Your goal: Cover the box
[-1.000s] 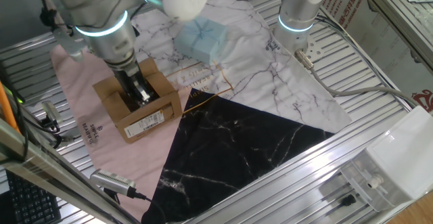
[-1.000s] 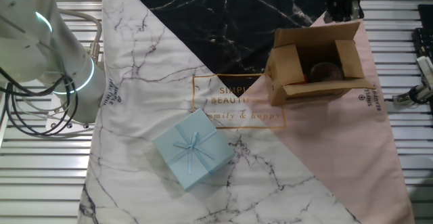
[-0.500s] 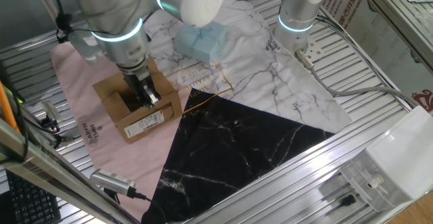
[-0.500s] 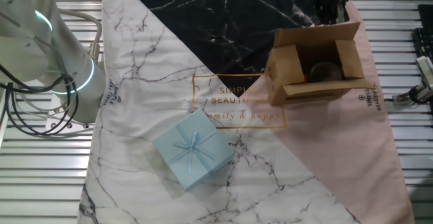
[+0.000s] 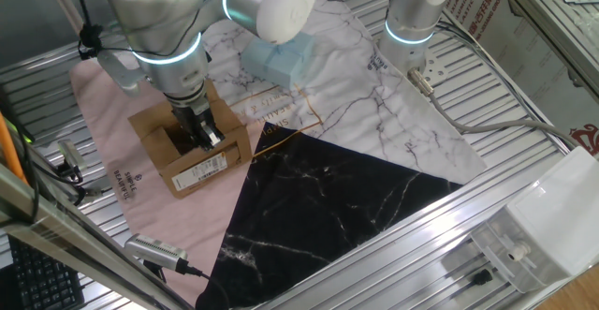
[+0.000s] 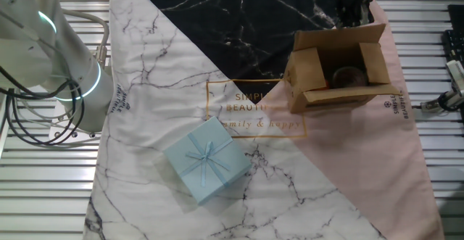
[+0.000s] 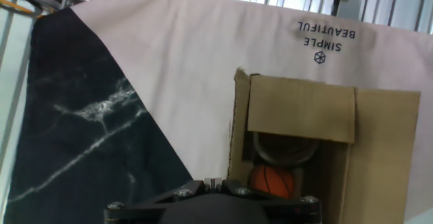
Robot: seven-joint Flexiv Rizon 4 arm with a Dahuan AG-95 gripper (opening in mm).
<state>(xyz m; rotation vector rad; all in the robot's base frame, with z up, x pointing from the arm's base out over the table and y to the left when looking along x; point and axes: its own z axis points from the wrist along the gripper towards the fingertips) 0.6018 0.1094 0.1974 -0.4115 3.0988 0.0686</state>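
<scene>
The box (image 5: 192, 155) is a small brown carton on the pink part of the cloth, with a white label (image 5: 202, 171) on its long side. Its flaps stand open in the other fixed view (image 6: 337, 73). The hand view shows one flap folded partly over the opening (image 7: 301, 109), with an orange ball (image 7: 272, 181) and a round item inside. My gripper (image 5: 200, 138) hangs just outside the box, beside its labelled side. It shows at the top of the other fixed view (image 6: 354, 8). In the hand view its fingers (image 7: 213, 181) are pressed together with nothing between them.
A pale blue gift package (image 5: 279, 52) with a bow lies on the white marble cloth (image 6: 206, 160). A second arm's base (image 5: 412, 20) stands at the table's edge. Tools and cables (image 5: 154, 249) lie by the pink cloth's border.
My arm has shifted a little along the box's labelled side since a second ago. The box and its flaps have not moved.
</scene>
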